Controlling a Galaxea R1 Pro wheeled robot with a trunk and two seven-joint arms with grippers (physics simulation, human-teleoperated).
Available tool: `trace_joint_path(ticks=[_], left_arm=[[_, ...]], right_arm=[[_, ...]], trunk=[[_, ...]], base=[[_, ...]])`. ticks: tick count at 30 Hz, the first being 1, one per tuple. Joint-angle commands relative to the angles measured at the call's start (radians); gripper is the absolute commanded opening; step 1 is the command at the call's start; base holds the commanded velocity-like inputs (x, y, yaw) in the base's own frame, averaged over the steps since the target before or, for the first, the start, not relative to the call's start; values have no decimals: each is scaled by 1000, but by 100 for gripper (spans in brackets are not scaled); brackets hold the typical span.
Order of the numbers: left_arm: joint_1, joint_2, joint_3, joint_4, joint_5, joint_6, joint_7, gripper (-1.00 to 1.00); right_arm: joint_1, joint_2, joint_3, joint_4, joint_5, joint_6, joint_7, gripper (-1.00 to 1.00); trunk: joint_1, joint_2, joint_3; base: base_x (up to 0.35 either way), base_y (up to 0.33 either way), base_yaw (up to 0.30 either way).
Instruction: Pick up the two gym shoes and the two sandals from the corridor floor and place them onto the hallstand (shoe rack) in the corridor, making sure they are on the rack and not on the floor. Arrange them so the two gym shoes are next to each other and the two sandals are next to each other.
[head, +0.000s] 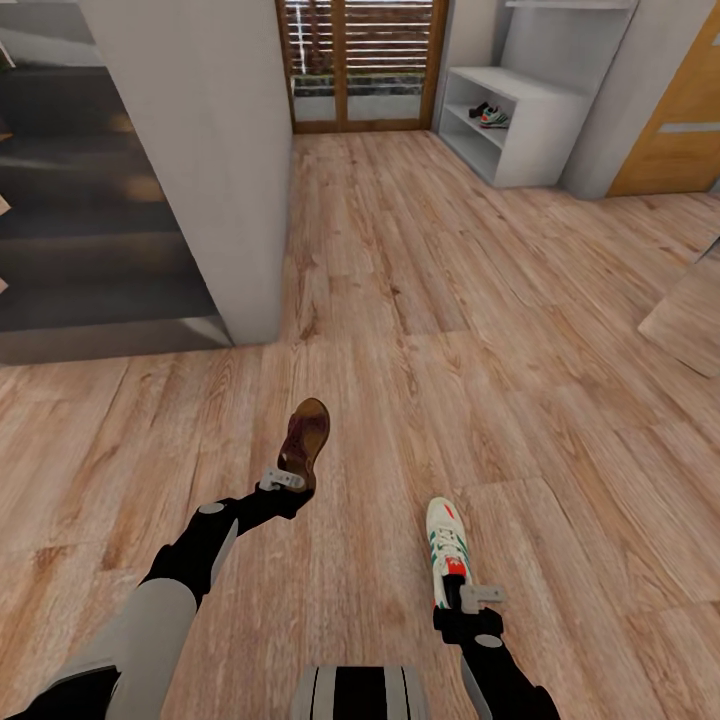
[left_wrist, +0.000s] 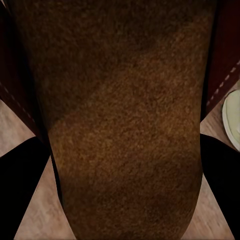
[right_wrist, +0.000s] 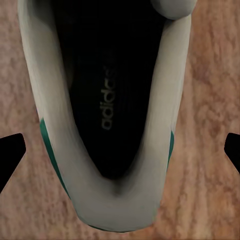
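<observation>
Only the left arm is loaded up here: the left gripper (head: 287, 481) has a dark-brown sandal (head: 304, 441) pinched at its heel end, the sole standing up off the corridor floor (head: 420, 300), and in the left wrist view the tan insole (left_wrist: 125, 125) sits between two dark fingers (left_wrist: 20, 195) pressed to its sides. Over on the right, the right gripper (head: 478, 598) sits at the heel of a gym shoe (head: 446, 545), but the right wrist view shows the fingertips (right_wrist: 10, 157) standing well clear of the heel on both sides, so I'd call those jaws open, not clamped. That's the first worry: lift now and the sneaker simply stays behind. The hallstand (head: 520, 120) is far off at the end of the corridor, one sneaker (head: 490, 116) already on its lower shelf (what sits beside it is too small to tell). It's a long drive, and a sandal held by one end could swing or slip on any jolt. The grey wall corner (head: 250, 300) near the left arm's side could also clip it.
</observation>
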Motion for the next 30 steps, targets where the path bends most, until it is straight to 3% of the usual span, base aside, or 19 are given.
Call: trace_joint_path(ticks=[1,10,19,30], left_arm=[[0,-2,8,-2,-3,10,-9,-100],[0,-2,8,-2,-2,9,-11,-100],[0,-2,8,-2,-2,9,-11,-100],[0,-2,8,-2,-2,9,-11,-100]], right_arm=[[0,1,-5,-2,10,6,0,100],[0,0,-7,-2,10,7,0,100],[0,0,-8,-2,9,7,0,100],[0,0,-9,-2,9,5,0,100]], trunk=[[0,0,-1],[0,0,-1],[4,-2,-43],[4,-2,-46]], base=[[10,2,0],[2,0,0],[0,0,93],[0,0,28]])
